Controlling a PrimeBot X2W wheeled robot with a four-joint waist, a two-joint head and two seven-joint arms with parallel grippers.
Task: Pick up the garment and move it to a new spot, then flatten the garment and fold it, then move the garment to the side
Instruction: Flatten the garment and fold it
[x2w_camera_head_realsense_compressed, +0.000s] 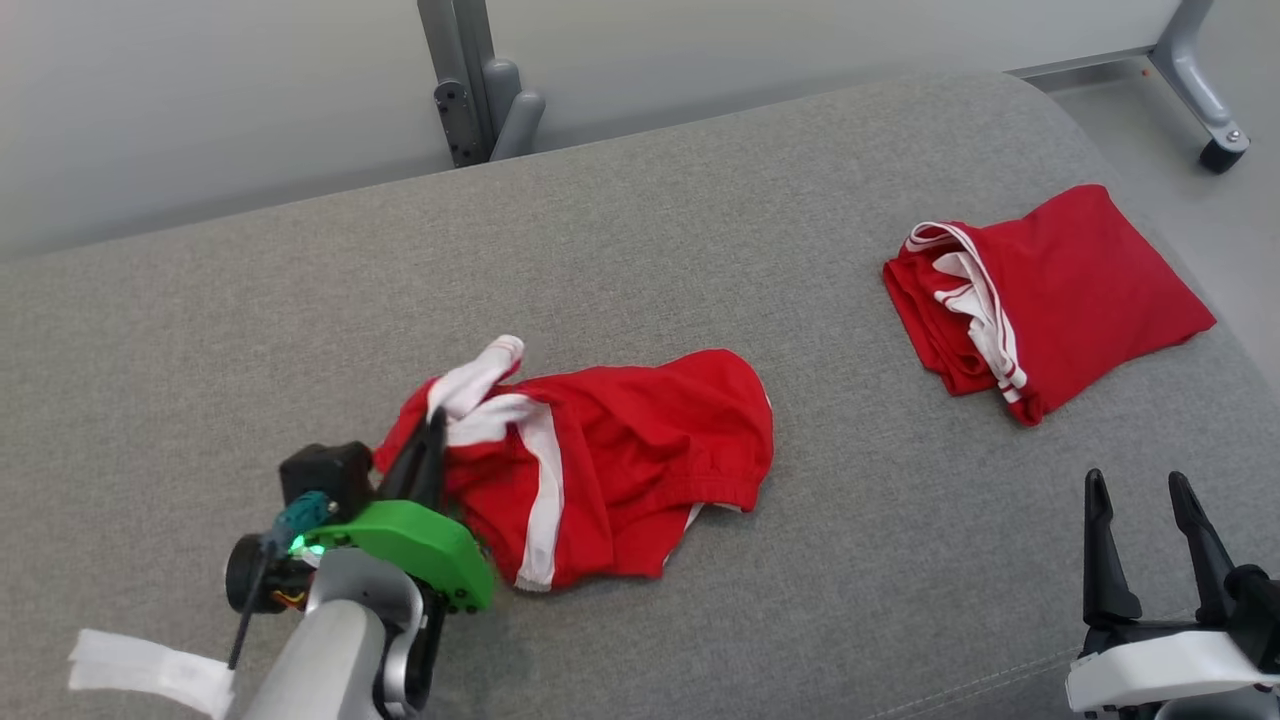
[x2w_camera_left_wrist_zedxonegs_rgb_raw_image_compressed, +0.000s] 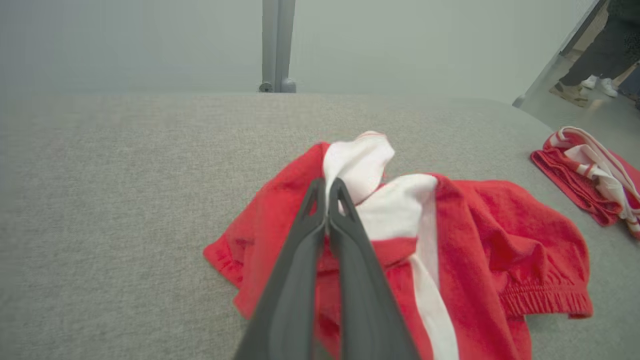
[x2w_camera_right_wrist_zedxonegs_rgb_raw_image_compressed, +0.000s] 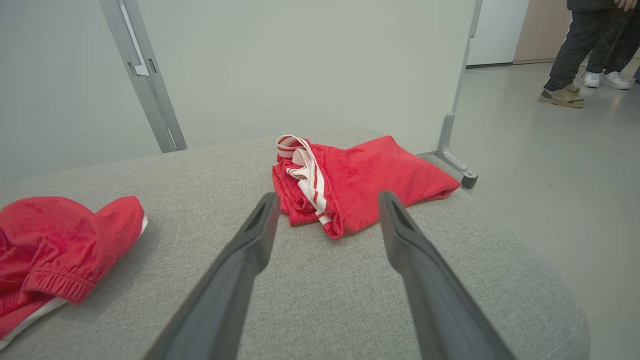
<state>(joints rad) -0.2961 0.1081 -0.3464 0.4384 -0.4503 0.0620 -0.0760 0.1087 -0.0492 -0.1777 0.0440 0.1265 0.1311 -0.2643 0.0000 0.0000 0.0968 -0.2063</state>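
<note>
The garment (x2w_camera_head_realsense_compressed: 620, 450), crumpled soft red shorts with broad white stripes, is lying on the grey woven-fabric counter (x2w_camera_head_realsense_compressed: 700, 200), well apart from the folded red cloth (x2w_camera_head_realsense_compressed: 1070, 290). Its long axis is running toward that cloth, a smooth red fold pointing at it. The left pincer (x2w_camera_head_realsense_compressed: 433, 425) is pinching the white fold at the garment's end farthest from the folded cloth, fingers pressed together. The right pincer (x2w_camera_head_realsense_compressed: 1138, 480) is hovering near the folded cloth, spread wide and holding nothing.
</note>
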